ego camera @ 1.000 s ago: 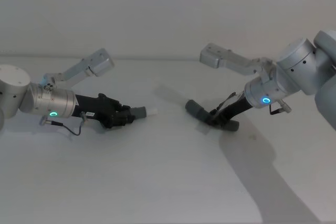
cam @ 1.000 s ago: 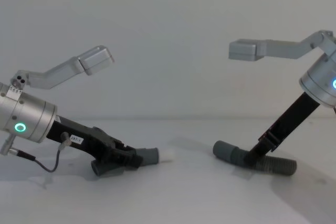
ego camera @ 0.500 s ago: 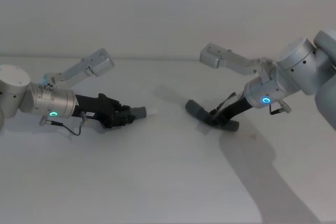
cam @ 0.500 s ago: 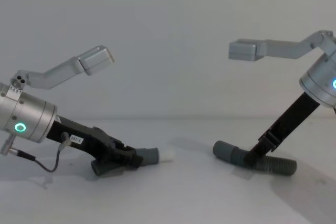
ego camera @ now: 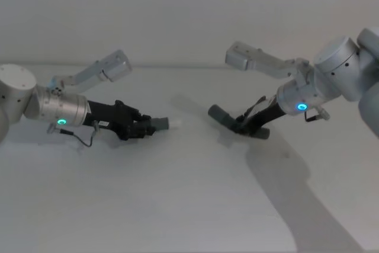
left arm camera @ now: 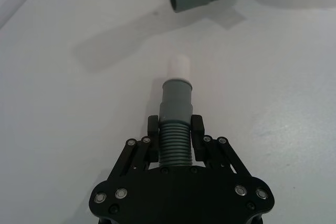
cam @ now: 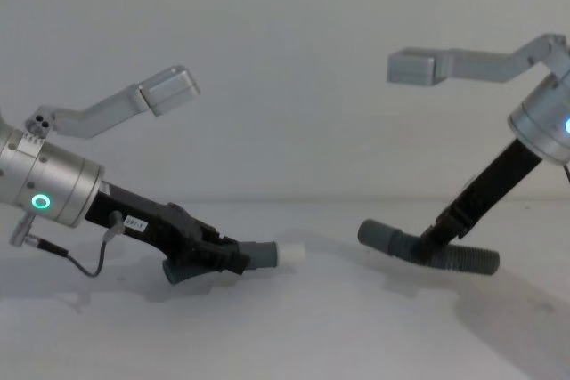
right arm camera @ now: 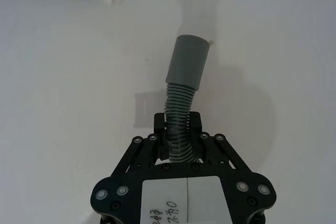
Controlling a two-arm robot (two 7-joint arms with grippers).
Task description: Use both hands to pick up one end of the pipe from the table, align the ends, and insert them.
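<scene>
Left end effector (left arm camera: 175, 129): clenched on the corrugation of the spigot piece (left arm camera: 175, 109), just behind its cuff. Right end effector (right arm camera: 177, 124): clenched likewise on the plain piece (right arm camera: 179, 100). That piece's tail trails behind the fingers, low over the bench (ego camera: 177, 205); contact cannot be told.

Risks, as judged:
1. Both grips sit on flexible hose, so an axial push may buckle the corrugation rather than seat the joint.
2. The plain cuff (right arm camera: 188, 59) cants off its end effector's line. Meeting the whitish spigot (left arm camera: 179, 67) at an angle would jam it on the rim.

Orientation: the spigot piece runs straight out ahead of the left fingers, spigot leading, low and near level. The plain cuff's open mouth lies well ahead of it and off its axis, so the ends are well apart.
</scene>
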